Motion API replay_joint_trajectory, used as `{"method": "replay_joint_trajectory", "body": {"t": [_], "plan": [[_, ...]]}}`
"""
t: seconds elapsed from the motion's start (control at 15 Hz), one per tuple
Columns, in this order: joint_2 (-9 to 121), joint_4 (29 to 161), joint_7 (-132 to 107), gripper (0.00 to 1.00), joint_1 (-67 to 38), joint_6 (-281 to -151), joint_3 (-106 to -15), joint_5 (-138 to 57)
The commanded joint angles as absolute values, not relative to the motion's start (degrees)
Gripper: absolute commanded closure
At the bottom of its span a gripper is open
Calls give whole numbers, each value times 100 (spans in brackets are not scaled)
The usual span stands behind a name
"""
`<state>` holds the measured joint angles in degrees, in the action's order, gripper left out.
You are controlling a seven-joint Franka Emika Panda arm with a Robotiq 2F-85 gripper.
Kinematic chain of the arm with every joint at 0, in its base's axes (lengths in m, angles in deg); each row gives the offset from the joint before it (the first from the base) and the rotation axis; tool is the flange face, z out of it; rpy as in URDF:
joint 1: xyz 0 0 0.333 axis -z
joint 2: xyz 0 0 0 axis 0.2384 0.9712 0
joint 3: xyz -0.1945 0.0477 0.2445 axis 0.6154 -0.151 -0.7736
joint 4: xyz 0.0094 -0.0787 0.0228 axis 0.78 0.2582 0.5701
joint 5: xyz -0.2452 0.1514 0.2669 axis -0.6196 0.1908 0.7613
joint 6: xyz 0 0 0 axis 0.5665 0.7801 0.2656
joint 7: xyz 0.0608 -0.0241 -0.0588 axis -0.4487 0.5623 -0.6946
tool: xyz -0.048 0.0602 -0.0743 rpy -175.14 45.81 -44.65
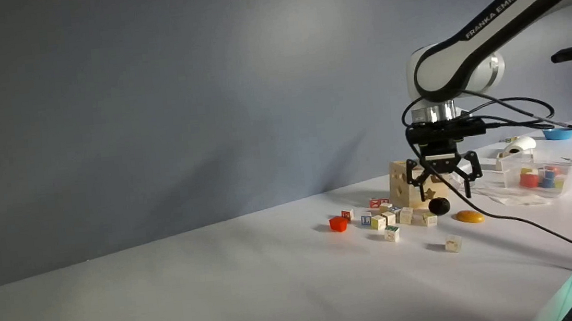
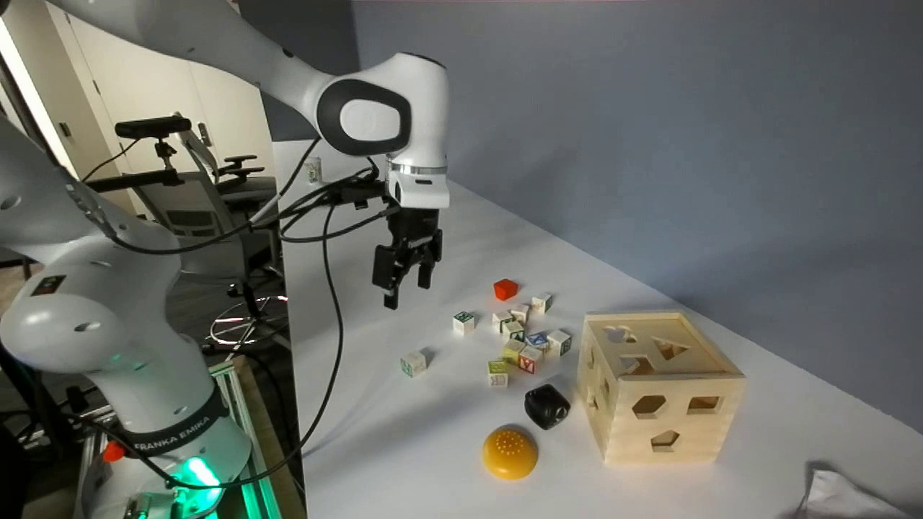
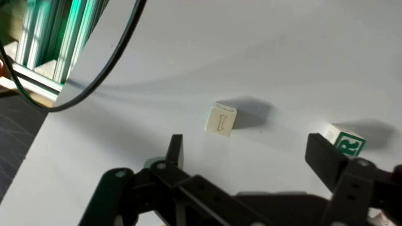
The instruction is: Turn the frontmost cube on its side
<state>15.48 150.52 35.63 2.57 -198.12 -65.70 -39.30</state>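
Note:
The frontmost cube is a pale wooden letter cube (image 1: 453, 243) that sits apart from the others; it also shows in an exterior view (image 2: 413, 363). In the wrist view the cube (image 3: 221, 121) lies flat on the table with an outlined mark on its upper face, ahead of the fingertips and between their lines. My gripper (image 1: 445, 196) is open and empty, held well above the table. It also shows open in an exterior view (image 2: 408, 290) and in the wrist view (image 3: 246, 141). A cube with a green R (image 3: 347, 142) is partly hidden behind the right-hand finger.
Several letter cubes (image 2: 513, 330) lie grouped beside a red block (image 2: 505, 289). A wooden shape box (image 2: 667, 404), a black block (image 2: 546, 406) and a yellow dome (image 2: 510, 453) stand nearby. A black cable (image 3: 116, 56) loops over the table edge. A clear bin (image 1: 571, 175) holds coloured blocks.

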Motion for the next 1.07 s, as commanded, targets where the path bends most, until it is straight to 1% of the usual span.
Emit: {"method": "replay_joint_trajectory", "body": {"t": [0.0, 0.13, 0.2, 0.53, 1.0], "plan": [[1811, 15132, 4735, 0, 223, -19761, -6624, -3910], [1956, 15092, 5375, 0, 188, -19689, -6612, -3905], [1872, 15102, 4853, 0, 91, -19778, -6446, -3982], [1989, 15102, 5290, 0, 66, -19775, -6439, -3981], [2561, 14993, 4934, 0, 190, -20053, -6083, -4505]]}}
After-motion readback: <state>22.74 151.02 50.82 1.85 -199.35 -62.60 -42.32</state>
